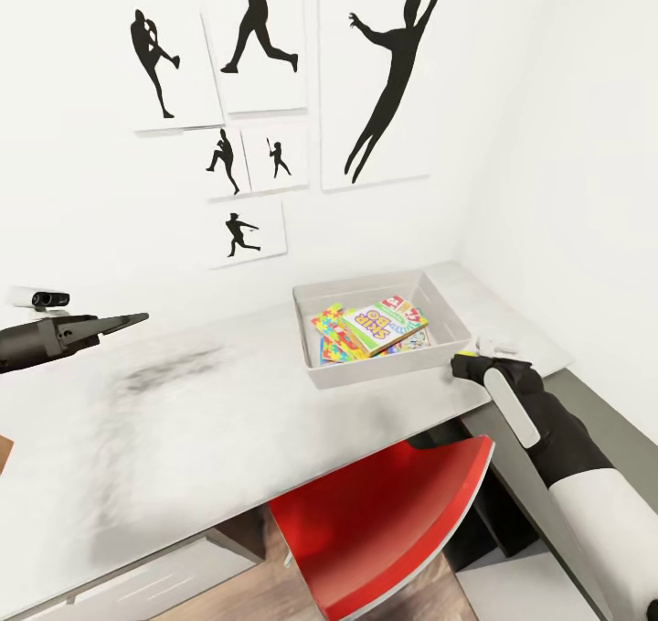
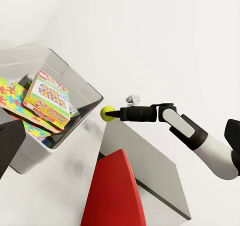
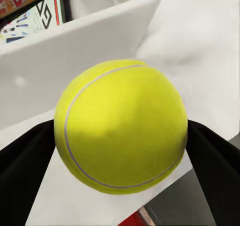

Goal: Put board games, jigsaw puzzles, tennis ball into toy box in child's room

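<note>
Toy box (image 1: 366, 376) on table (image 1: 183, 420), games and puzzles inside (stacked), chair (image 1: 384, 520) below

My right claw (image 2: 114, 114) was clamped on the tennis ball (image 3: 121, 125), a finger pressed to each side of it, my black forearm and white upper arm reaching forward from the right. My left claw (image 1: 123, 321) hung level, pointing right, its fingers spread wide apart.

Red chair (image 1: 388, 520) sat tucked under counter edge; small white camera sat on my rt wrist.
</note>
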Robot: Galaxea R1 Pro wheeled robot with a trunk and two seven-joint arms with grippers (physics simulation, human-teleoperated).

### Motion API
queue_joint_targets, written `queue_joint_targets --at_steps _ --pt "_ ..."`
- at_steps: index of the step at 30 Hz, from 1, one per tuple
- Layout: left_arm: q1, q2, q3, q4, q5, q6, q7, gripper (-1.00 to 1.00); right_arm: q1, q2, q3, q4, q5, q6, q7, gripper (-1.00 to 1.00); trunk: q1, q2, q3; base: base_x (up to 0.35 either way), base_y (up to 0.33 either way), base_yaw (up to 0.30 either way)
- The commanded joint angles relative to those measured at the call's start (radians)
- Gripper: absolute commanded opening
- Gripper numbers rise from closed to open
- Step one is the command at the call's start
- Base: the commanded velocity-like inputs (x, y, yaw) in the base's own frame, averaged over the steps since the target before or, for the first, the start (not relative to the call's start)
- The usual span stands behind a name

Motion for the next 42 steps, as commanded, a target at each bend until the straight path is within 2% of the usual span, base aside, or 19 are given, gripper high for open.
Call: queue_joint_targets --at_steps 1,10,19,22,26,28,30,32,39,42 --pt "-0.001 0.000 0.000 0.000 -0.001 0.011 -0.004 1.00 -0.001 -0.001 0.003 -0.002 -0.010 0.004 -0.010 -1.00 0.001 -0.002 -0.002 0.000 0.000 0.000" --pt "-0.001 0.001 0.000 0.000 -0.001 0.011 -0.004 1.00 -0.001 0.006 0.002 -0.004 -0.005 0.015 -0.010 -1.00 0.001 -0.002 -0.002 0.000 0.000 0.000" --pt "-0.001 0.000 0.000 0.000 -0.001 0.011 -0.004 1.00 -0.001 -0.002 0.001 -0.009 -0.015 0.031 -0.010 -1.00 0.001 -0.002 -0.002 0.000 0.000 0.000" --pt "-0.001 0.000 0.000 0.000 -0.001 0.011 -0.004 1.00 -0.002 -0.001 0.000 -0.035 -0.016 0.056 -0.010 -1.00 0.001 -0.002 -0.002 0.000 0.000 0.000" --pt "-0.001 0.000 0.000 0.000 -0.001 0.011 -0.004 1.00 -0.008 0.007 -0.004 -0.072 -0.016 0.133 -0.011 -1.00 0.001 -0.002 -0.002 0.000 0.000 0.000" --pt "-0.001 0.000 0.000 0.000 -0.001 0.011 -0.004 1.00 -0.014 0.009 -0.018 -0.088 -0.016 0.170 -0.011 -1.00 0.001 -0.002 -0.002 0.000 0.000 0.000" --pt "-0.001 0.000 -0.001 0.000 -0.001 0.011 -0.004 1.00 -0.019 0.013 -0.062 -0.112 -0.016 0.222 -0.013 -1.00 0.001 -0.002 -0.002 0.000 0.000 0.000" --pt "-0.001 0.000 -0.001 0.000 -0.001 0.011 -0.004 1.00 -0.020 0.013 -0.084 -0.123 -0.016 0.258 -0.013 -1.00 0.001 -0.002 -0.002 0.000 0.000 0.000" --pt "-0.001 0.000 0.000 0.000 -0.001 0.011 -0.004 1.00 -0.020 0.014 -0.100 -0.210 -0.017 0.291 -0.012 -1.00 0.001 -0.002 -0.002 0.000 0.000 0.000" --pt "-0.001 0.000 -0.001 0.000 -0.001 0.011 -0.004 1.00 -0.036 0.025 -0.101 -0.255 -0.018 0.302 -0.013 -1.00 0.001 -0.002 -0.002 0.000 0.000 0.000"
